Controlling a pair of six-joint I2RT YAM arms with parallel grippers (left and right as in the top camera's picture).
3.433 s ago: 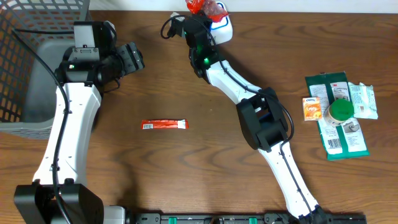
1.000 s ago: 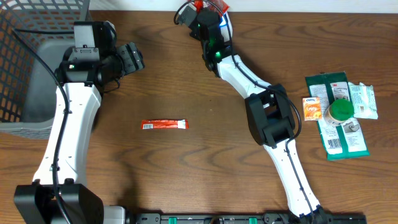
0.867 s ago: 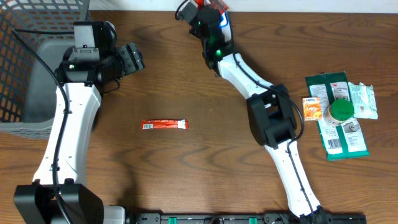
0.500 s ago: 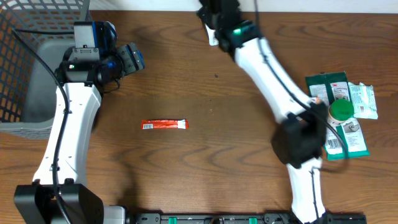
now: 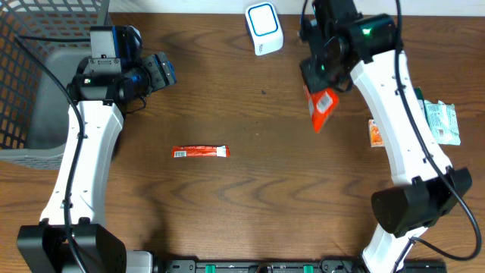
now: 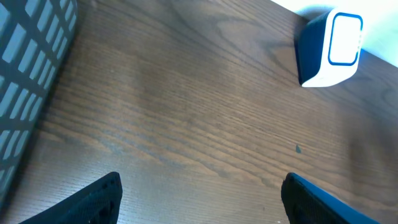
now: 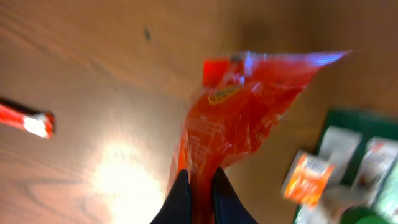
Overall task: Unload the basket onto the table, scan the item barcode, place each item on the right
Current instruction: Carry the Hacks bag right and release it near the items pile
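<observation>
The right tool (image 7: 200,194) is pinching the red bag (image 5: 322,106), which is hanging just under it. It should be setting the bag down on the right side of the table and letting go, away from the scanner (image 5: 264,18), which is sitting well apart from the tool.

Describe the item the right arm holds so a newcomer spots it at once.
Over the right half of the wooden table, find the right gripper, shut on a crinkly red-orange pouch. Unlike the thin red stick packet lying flat at left, it is wide and pinched by one edge.
</observation>
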